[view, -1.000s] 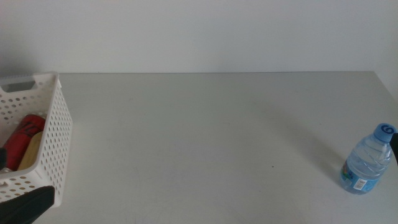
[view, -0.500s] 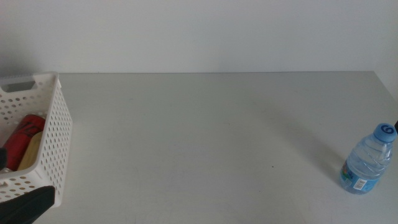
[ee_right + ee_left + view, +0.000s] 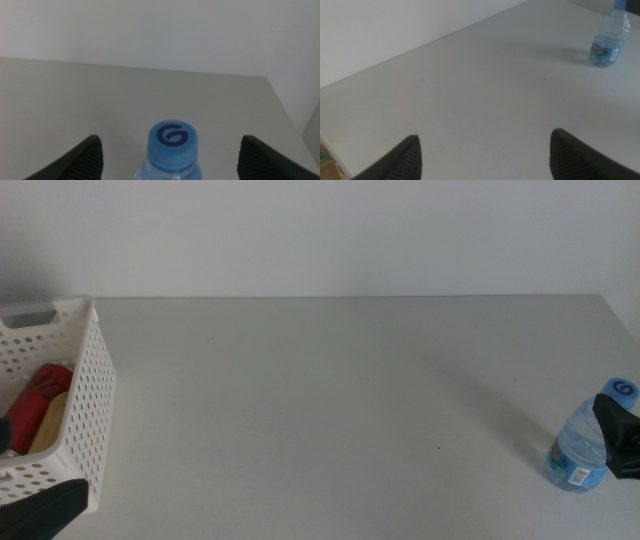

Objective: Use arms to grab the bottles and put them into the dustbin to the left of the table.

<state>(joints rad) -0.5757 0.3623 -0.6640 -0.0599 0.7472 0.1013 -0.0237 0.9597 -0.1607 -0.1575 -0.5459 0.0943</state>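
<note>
A small clear water bottle (image 3: 580, 452) with a blue cap (image 3: 172, 138) stands upright near the table's right edge. My right gripper (image 3: 620, 444) reaches in from the right, level with the bottle's shoulder. In the right wrist view its dark fingers (image 3: 84, 158) stand open on either side of the cap, apart from it. The white perforated dustbin (image 3: 88, 395) sits at the far left, holding a red can (image 3: 38, 395) and a yellow bottle (image 3: 50, 423). My left gripper (image 3: 42, 513) waits open at the bottom left, by the dustbin's corner, with nothing in it.
The light-grey table (image 3: 330, 400) runs back to a white wall. The water bottle (image 3: 607, 42) also shows far off in the left wrist view. The table's right edge lies just beyond the bottle.
My right gripper has come into the middle view from the right edge and now reaches the bottle's upper part. The bottle, the dustbin and the left gripper have not moved.
</note>
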